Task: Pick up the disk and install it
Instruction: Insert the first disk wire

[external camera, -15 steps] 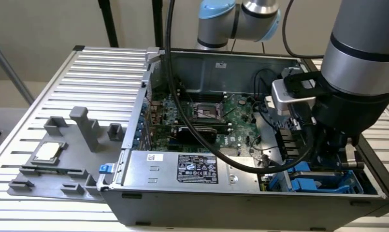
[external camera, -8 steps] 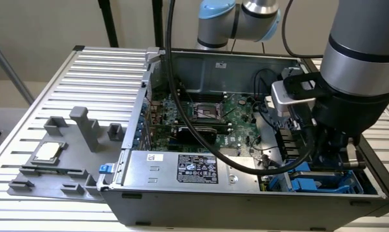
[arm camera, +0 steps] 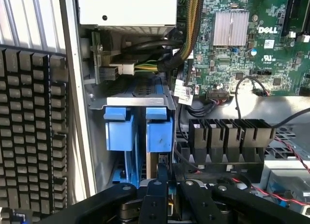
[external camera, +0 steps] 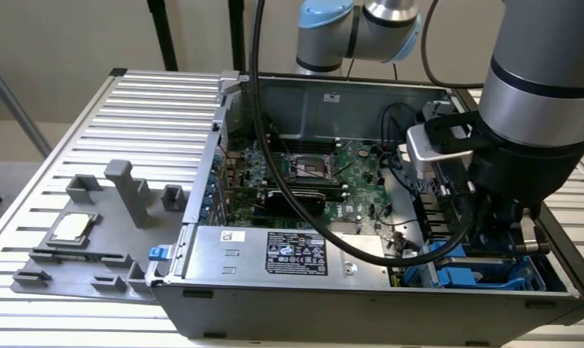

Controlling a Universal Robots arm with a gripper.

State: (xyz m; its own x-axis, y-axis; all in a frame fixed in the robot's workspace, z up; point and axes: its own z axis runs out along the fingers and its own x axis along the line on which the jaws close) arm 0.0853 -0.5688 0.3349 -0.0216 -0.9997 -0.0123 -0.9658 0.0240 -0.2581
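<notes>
Exterior view: open computer case on a slatted table; arm reaching down into the drive bay at the exterior view's right; gripper above the blue carriers. Grey fixture holding a small silver chip at the left.

Wrist view: gripper with fingers drawn narrow on the disk, upright in the bay slot beside a second blue carrier. Motherboard and black slots nearby.

Silver arm, seemingly black-wristed, blue-capped
</notes>
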